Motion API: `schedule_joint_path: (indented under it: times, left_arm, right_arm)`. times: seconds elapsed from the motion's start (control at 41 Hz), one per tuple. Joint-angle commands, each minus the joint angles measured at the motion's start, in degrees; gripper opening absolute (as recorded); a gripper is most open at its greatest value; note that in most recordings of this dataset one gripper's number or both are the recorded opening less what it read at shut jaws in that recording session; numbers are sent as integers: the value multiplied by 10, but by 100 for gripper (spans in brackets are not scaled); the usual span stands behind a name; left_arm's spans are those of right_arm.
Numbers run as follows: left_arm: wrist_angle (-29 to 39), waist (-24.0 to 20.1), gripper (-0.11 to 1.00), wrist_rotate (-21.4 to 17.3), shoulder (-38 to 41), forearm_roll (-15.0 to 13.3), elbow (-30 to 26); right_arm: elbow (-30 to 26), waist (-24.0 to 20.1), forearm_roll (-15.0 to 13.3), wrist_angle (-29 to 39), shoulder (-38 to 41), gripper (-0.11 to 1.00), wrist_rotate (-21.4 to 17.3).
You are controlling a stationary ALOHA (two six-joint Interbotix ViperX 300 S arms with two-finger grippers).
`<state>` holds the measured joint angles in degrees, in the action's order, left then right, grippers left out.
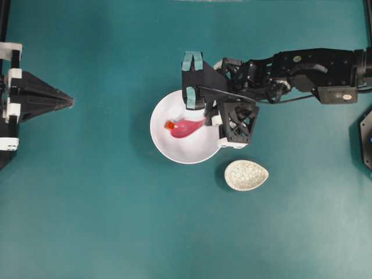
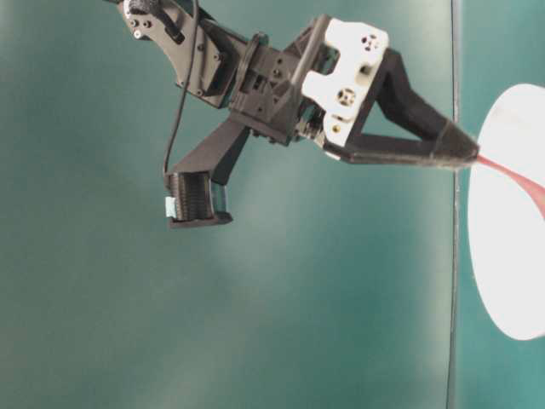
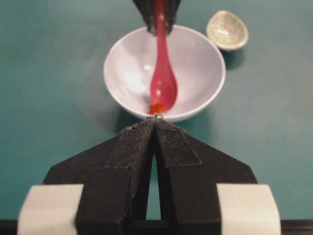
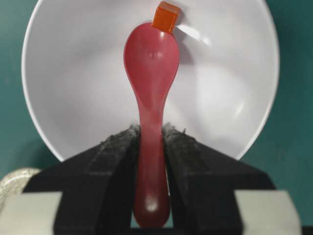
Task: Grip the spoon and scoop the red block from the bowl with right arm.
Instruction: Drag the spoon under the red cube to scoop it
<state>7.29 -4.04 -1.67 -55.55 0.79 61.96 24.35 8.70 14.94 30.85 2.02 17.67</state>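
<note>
pink-red spoon (image 4: 151, 73) tip touches red block (image 4: 165, 16).

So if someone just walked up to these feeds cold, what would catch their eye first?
Probably the glossy pink-red spoon, clamped by its handle in the right gripper and reaching into the white bowl mid-table. Next, the tiny red block at the very tip of the scoop, not yet in it. After that, the speckled cream dish beside the bowl, and the left gripper shut at the table's left edge.
</note>
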Motion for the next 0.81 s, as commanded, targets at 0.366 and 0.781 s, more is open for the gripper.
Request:
schedule_joint_path:
  times: [0.366,0.781]
  left_arm:
    - [-6,-3,0,-1,2,0,-13]
    - [-6,-2,0,-1,2,0,-13]
  right_arm:
    - [-16,4,-1,-24,-9,24,-2]
    - [-19,4,-1,-31,-16,24,-28]
